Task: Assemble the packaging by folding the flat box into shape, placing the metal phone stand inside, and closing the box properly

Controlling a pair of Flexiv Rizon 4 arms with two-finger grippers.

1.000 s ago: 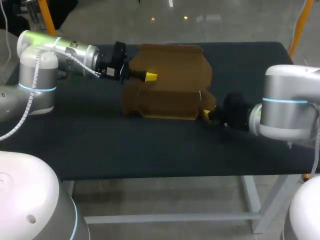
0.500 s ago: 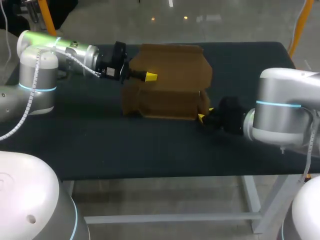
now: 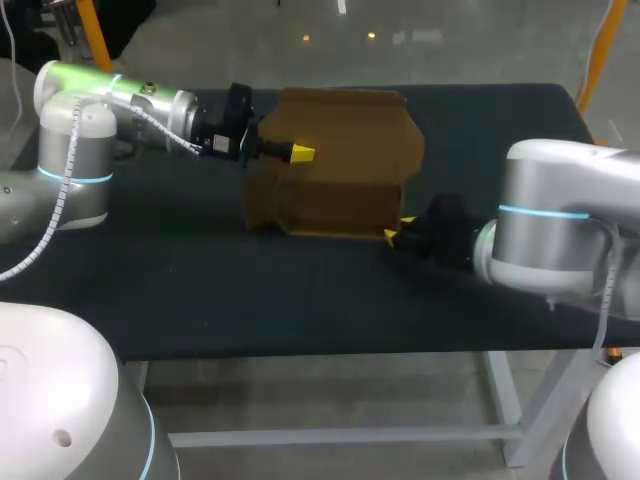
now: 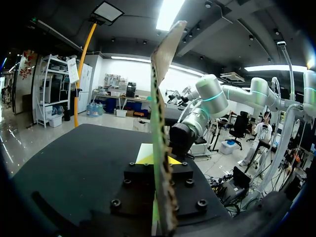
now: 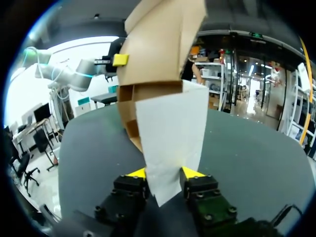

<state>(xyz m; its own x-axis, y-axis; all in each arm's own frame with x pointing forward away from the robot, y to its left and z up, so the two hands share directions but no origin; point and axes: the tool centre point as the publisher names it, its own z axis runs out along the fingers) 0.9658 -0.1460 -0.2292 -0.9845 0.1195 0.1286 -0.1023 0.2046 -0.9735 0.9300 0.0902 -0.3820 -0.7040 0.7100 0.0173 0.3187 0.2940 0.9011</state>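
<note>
1. The left gripper [image 3: 298, 153] was clamped on the brown cardboard box [image 3: 340, 160]. In the left wrist view the raised panel [image 4: 161, 98] stood edge-on between its fingers and rose straight ahead of them, with a yellow pad [image 4: 146, 156] pressed flat against one face.
2. In the head view this gripper entered from the box's 9 o'clock side and gripped the raised panel near its left edge.
3. The right gripper [image 5: 164, 174] was part open around a pale flap [image 5: 170, 133] of the box. The sheet ran down between both yellow tips and rose ahead of them to the box's open brown end [image 5: 148, 91].
4. In the head view the right gripper [image 3: 397, 233] sat at the box's 4 o'clock corner, touching it, with its arm coming in from 3 o'clock.
5. The box was partly folded. Its low body lay on the black table [image 3: 200, 290] towards the table's 12 o'clock edge, and the wide panel stood up behind it.
6. The two grippers were well apart, with the box between them.
</note>
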